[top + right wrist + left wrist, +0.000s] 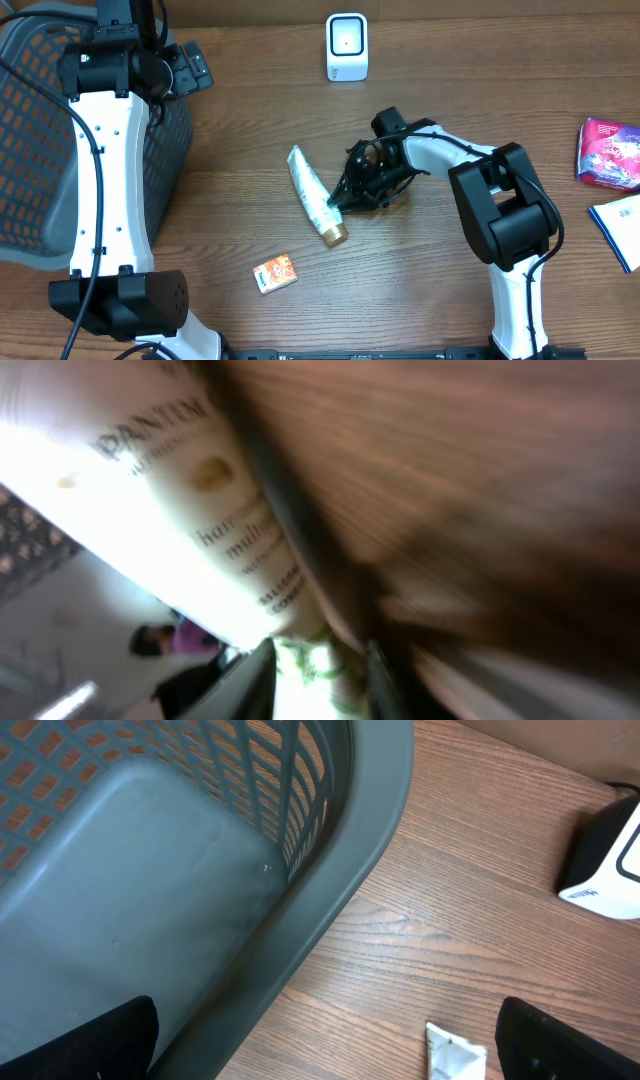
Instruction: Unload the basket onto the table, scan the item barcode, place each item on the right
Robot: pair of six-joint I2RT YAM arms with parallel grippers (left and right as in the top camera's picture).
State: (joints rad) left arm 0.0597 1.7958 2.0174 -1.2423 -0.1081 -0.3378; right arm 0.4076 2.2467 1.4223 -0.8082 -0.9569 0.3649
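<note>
Touching tube (312,190): right hand (345,197), grip unclear | left hand (195,68) open | box (275,273), scanner (347,46) nearby

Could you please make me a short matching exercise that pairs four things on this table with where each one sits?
Things:
1 scanner
2 tube
3 orange box
4 basket

Places:
A centre of the table
B left edge
C far side, middle
D near side, left of centre

Pairs: 1-C, 2-A, 3-D, 4-B
</note>
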